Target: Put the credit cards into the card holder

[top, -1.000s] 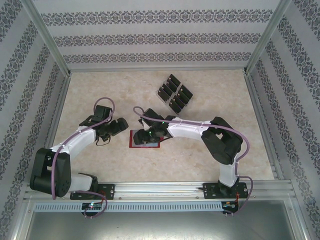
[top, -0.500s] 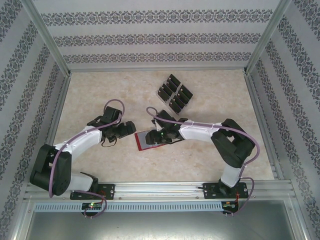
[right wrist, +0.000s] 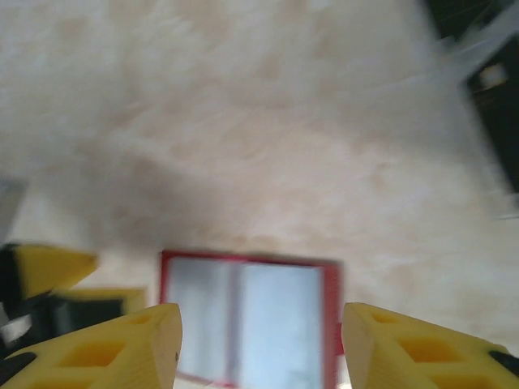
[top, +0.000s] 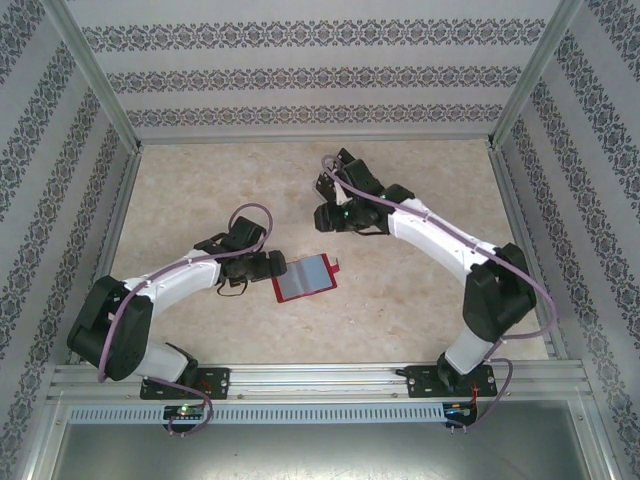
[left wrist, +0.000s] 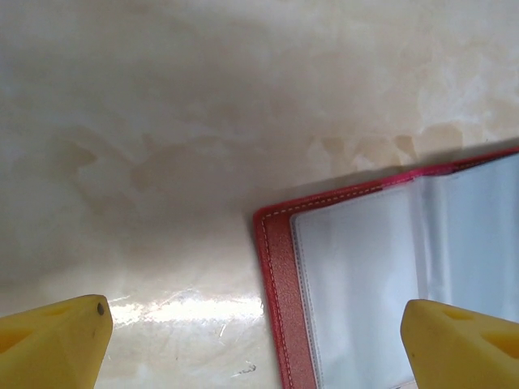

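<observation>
Card holder lay open, grey side up, mid-desk, so the pockets faced up for loading. My left tool sat wide, straddling its left corner, likely to pin it. My right tool hung part open and empty by the credit cards, probably lining up a pick.

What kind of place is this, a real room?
Probably a robot practice booth, not a home: a left arm and right arm bolted to a metal rail, a marble-look tabletop, and wallpapered panels in an aluminium frame.
</observation>
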